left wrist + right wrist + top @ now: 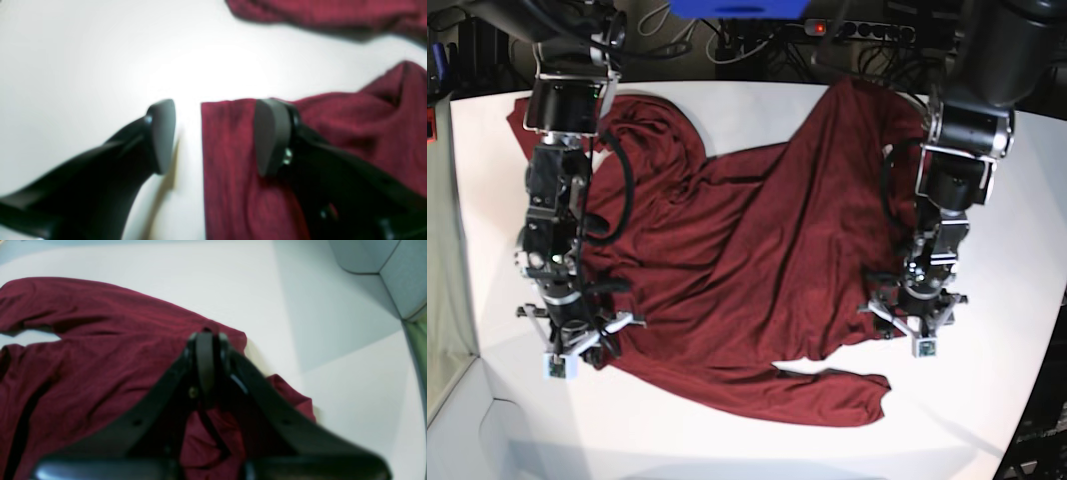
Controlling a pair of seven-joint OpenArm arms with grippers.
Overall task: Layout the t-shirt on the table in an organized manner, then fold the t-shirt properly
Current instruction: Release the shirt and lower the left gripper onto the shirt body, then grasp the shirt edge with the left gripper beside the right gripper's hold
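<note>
The maroon t-shirt (747, 260) lies spread but rumpled across the middle of the white worktop (1007, 420), reaching from the far edge down toward the near side, with heavy folds running through it and a loose flap curling along its near hem.

The left gripper (213, 136) sits low over the shirt's edge on the right side of the base view. Its fingers (163, 133) stand apart: one is over bare worktop, the other (272, 136) rests on or just above the fabric, with a straight edge of cloth lying between them. Nothing is pinched there. Beyond it, in the left wrist view, another stretch of the shirt lies across the top, with a strip of bare white between the two parts.

The right gripper (206, 340) is at the opposite side of the garment, its fingers pressed together. It sits right over a bunched edge of the cloth, and fabric gathers beneath it, but I cannot tell whether any of it is caught between them.
</note>
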